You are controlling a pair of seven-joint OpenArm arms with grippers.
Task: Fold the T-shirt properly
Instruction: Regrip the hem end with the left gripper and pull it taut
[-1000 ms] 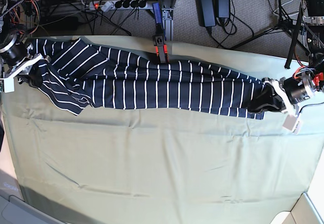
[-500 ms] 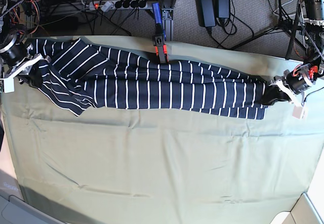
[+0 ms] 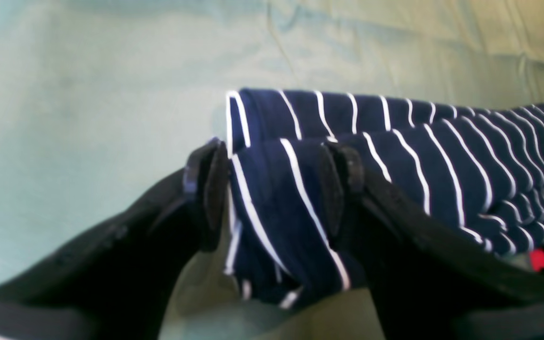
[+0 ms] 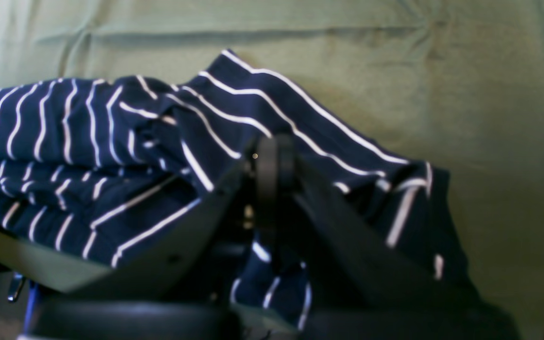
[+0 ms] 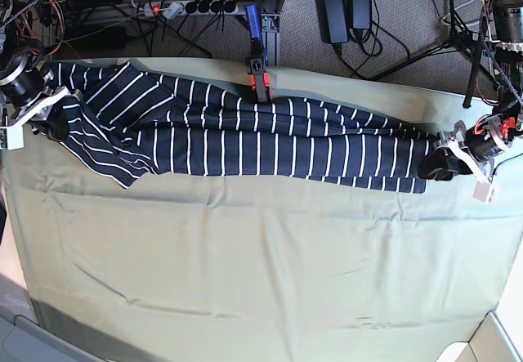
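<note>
Spread wide at the left gripper [image 3: 273, 150], with one end of the T-shirt [image 5: 270, 154] between the fingertips, apparently unclamped. Closed at the right gripper [image 4: 272, 148], apparently pinching fabric at the opposite end. Gathered lengthwise between both tools into a long strip on the tablecloth [image 5: 261, 272]. Judged partly folded only: bunched near the right gripper, overlapping unevenly near the left. Remaining: straighten layers, fold into a compact shape, release.

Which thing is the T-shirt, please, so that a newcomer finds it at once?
Look at the pale green cloth covering the table. Along its far side stretches the T-shirt, long and bunched: dark navy with thin white stripes, while the cloth is plain.
</note>
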